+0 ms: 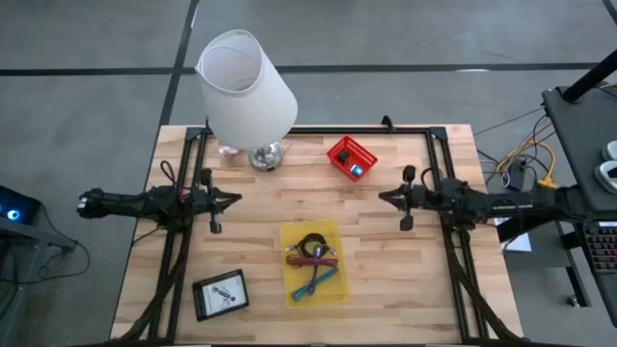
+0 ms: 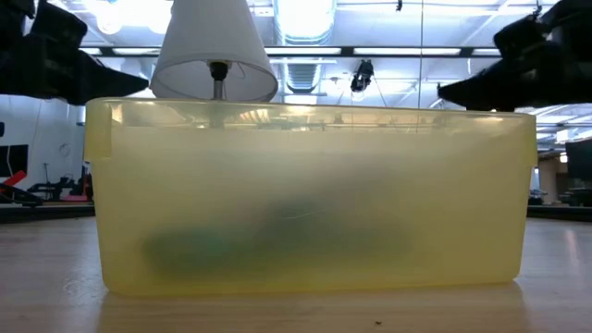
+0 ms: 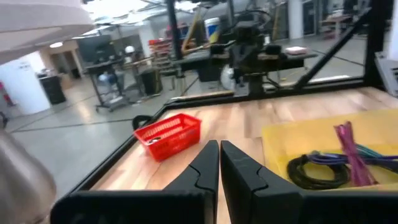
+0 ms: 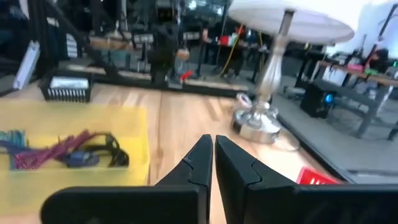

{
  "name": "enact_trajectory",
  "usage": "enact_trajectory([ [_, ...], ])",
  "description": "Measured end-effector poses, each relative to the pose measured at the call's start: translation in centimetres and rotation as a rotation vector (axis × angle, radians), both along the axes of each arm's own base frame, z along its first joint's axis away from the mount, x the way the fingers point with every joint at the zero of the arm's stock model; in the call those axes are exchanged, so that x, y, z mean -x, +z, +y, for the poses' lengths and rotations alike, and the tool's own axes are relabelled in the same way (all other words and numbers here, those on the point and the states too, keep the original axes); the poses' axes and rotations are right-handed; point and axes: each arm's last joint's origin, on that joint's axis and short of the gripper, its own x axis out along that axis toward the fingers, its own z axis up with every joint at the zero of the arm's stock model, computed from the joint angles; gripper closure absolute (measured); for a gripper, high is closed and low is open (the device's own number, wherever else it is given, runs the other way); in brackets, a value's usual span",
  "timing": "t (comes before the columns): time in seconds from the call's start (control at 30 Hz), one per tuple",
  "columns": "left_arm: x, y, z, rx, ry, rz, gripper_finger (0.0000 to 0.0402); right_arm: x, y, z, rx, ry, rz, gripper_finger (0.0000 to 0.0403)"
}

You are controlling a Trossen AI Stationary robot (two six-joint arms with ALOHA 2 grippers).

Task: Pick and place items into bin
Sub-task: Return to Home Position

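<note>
A yellow bin [image 1: 333, 289] stands on the table's middle near part. In it lie a black coiled cable [image 3: 316, 170], pink-purple strips [image 3: 350, 151] and teal strips [image 1: 316, 281]. A white card lies in a black tray [image 1: 220, 294] near the table's near left corner. My left gripper [image 1: 231, 200] hovers left of the bin, fingers shut [image 3: 219, 163] and empty. My right gripper [image 1: 386, 197] hovers right of the bin's far end, shut [image 4: 213, 155] and empty. The tips of both point at each other across the table.
A big white lamp [image 1: 246, 92] stands at the far left edge, its metal base [image 4: 258, 124] on the wood. A red basket [image 1: 351, 157] with a small blue-white thing sits at the far middle. The black frame rails [image 1: 183, 241] run along both sides.
</note>
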Motion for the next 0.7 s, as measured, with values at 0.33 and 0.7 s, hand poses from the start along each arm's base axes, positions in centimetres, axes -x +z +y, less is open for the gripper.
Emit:
enact_trajectory([
  [0.33,0.0,0.0,-0.1,0.070,-0.018,-0.010,0.0401,1.9,-0.5,0.3,-0.076,0.003,0.040,0.0394],
  [0.7,-0.1,-0.2,-0.3,0.124,-0.087,0.001,0.0401,2.8,-0.2,0.3,-0.033,-0.040,0.004,0.0394],
])
